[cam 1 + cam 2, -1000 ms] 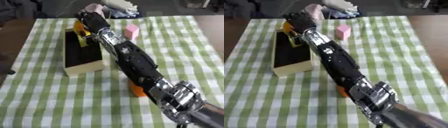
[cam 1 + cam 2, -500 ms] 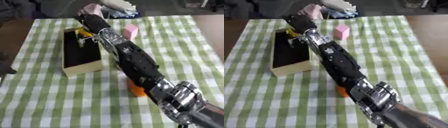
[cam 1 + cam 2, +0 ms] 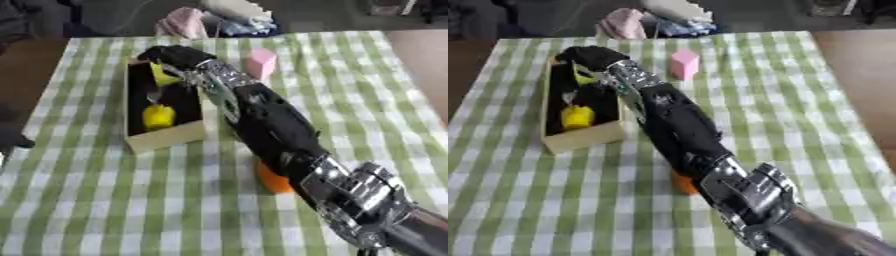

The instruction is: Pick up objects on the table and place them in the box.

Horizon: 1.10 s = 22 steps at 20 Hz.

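Right hand (image 3: 175, 56) over box (image 3: 166, 140) far end, at 11 o'clock on table (image 3: 87, 200); fingers open, whether grasping anything: cannot tell. Yellow object (image 3: 158, 116) inside box. Pink block (image 3: 259, 63) at 12 o'clock. Orange object (image 3: 273, 180) beside forearm, centre.

Both views come from the head's stereo pair, looking steeply down and forward over the green-checked table (image 3: 79, 200), near enough that the right arm (image 3: 271, 125) fills the lower right corner. Left eye sits slightly left, so the box (image 3: 162, 137) and pink block (image 3: 259, 63) land further right than in the right eye view. Shared: nearly the whole table, box, arm, far-edge clutter.
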### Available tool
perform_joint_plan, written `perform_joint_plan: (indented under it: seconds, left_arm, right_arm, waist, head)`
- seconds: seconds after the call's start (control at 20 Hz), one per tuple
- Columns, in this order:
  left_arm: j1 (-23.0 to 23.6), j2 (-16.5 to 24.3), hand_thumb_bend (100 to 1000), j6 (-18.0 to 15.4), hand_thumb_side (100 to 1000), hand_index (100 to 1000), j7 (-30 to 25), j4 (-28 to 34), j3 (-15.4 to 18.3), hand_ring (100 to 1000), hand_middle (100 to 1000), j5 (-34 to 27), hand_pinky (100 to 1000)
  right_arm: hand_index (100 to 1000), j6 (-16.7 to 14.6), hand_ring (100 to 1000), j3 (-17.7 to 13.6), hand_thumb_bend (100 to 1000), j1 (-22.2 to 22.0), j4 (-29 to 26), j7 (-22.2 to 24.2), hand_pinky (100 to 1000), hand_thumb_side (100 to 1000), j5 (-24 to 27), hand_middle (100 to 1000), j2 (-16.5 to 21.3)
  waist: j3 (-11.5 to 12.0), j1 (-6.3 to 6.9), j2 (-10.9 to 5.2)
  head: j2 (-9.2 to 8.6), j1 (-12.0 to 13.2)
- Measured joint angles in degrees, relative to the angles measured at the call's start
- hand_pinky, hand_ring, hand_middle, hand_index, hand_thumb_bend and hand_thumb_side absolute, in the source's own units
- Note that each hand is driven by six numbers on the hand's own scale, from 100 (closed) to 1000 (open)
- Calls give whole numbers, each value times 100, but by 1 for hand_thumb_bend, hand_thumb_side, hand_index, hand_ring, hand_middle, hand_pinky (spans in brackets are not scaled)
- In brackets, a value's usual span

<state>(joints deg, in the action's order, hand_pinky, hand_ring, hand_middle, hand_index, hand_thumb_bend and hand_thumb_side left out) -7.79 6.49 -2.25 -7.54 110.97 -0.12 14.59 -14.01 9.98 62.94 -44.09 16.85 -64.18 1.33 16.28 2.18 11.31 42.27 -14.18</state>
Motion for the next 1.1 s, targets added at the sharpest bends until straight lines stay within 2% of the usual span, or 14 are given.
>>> perform_joint_plan:
  seconds: [0.35,0.7,0.95,1.1]
  left_arm:
    - [29,0,296,2,793,858,-10,0,5,559,729,7,752]
    - [99,2,299,17,795,858,11,-2,72,560,729,62,753]
    - [127,3,301,13,796,858,22,-2,100,560,729,106,753]
    - [138,3,302,12,798,858,24,-3,109,560,729,114,753]
  right_arm:
    - [1000,-78,933,130,100,39,-305,220,894,534,475,942,137]
    - [1000,-269,912,520,100,163,-951,775,891,464,1201,940,616]
    - [1000,-115,918,575,100,157,-1239,996,891,366,1501,946,946]
    - [1000,-22,920,542,100,133,-1299,1003,890,349,1597,948,1107]
  waist:
    - [-102,0,0]
    - [-324,-35,0]
    - [-394,-35,0]
    - [-433,-35,0]
  head:
    - [2,62]
    - [9,264]
    - [10,355]
    - [10,399]
